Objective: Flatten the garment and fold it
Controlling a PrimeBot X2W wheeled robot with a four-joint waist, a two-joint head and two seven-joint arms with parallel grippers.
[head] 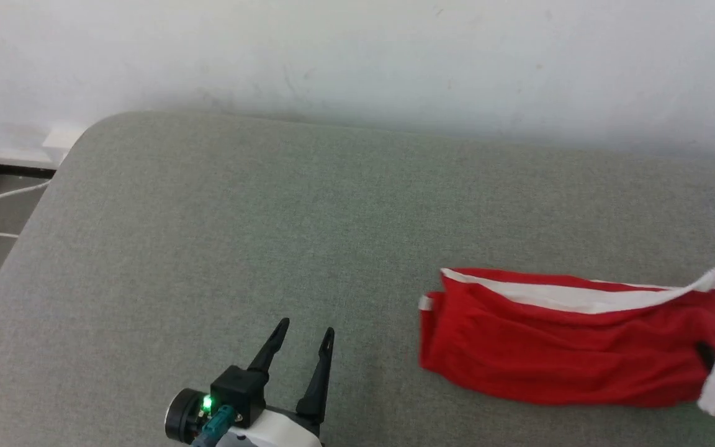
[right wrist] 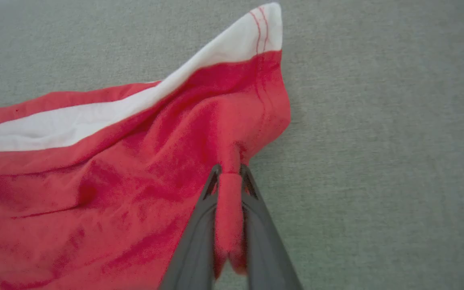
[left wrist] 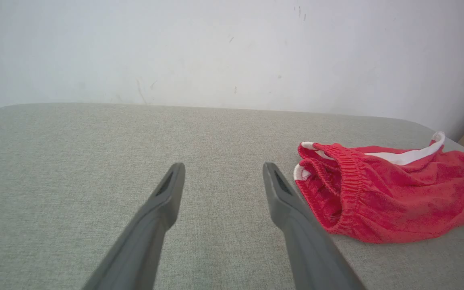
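The garment (head: 568,347) lies rumpled at the right of the grey cushion (head: 239,236), a fold of its right edge pinched in the right gripper (right wrist: 228,174), while the left gripper (head: 306,330) hangs spread, clear of it.

Left hand (head: 306,326): dark tapered fingers (head: 319,372)

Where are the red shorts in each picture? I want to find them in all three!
Head view: the red shorts lie at the lower right, on the grey cushion.
Left wrist view: the shorts lie at the right, past the left gripper's open fingers.
Right wrist view: the shorts cover the left and middle, with a fold pinched in the right gripper.
Shared landmark: the white stripe along the shorts.
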